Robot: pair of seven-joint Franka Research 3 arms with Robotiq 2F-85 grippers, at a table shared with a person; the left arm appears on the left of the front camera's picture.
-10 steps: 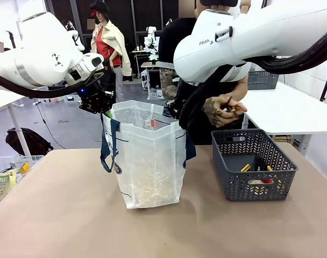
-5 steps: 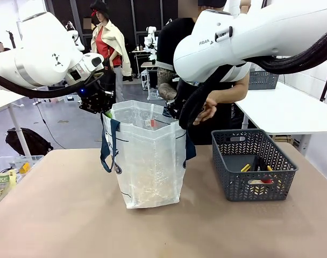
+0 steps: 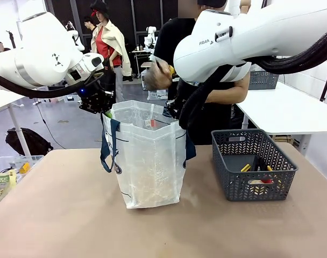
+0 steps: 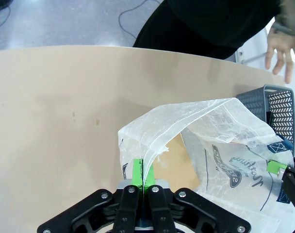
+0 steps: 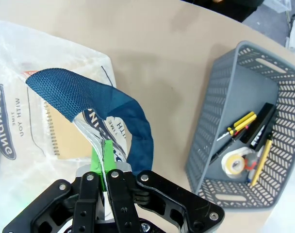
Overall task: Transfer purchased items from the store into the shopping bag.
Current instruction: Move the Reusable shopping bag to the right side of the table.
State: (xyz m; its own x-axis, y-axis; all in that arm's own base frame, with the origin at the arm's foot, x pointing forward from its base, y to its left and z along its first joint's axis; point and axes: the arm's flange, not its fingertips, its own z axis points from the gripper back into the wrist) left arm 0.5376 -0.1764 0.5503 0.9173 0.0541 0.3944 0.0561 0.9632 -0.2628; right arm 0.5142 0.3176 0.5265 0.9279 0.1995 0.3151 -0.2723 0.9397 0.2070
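The translucent shopping bag [image 3: 147, 161] stands mid-table with its mouth held wide. My left gripper [image 3: 102, 111] is shut on the bag's left rim, its green pads [image 4: 137, 173] pinching the plastic. My right gripper [image 3: 173, 112] is shut on the opposite rim beside the navy strap [image 5: 99, 104]. A person's hand [image 3: 157, 77] hovers above the bag's mouth, blurred, with something yellow in it. The dark grey basket [image 3: 236, 185] sits to the right, holding yellow screwdrivers [image 5: 239, 125], a tape roll [image 5: 232, 165] and a yellow pencil [image 5: 260, 164]. A spiral notebook [image 5: 65, 138] lies in the bag.
A clear bin [image 3: 5, 161] with small items sits off the table's left edge. Bare tan tabletop [image 3: 72, 215] lies in front of the bag and between bag and basket. The person stands at the far side behind the bag.
The person's hand has moved from above the basket leftwards and up to above the bag's mouth. Both grippers and the bag have stayed still.
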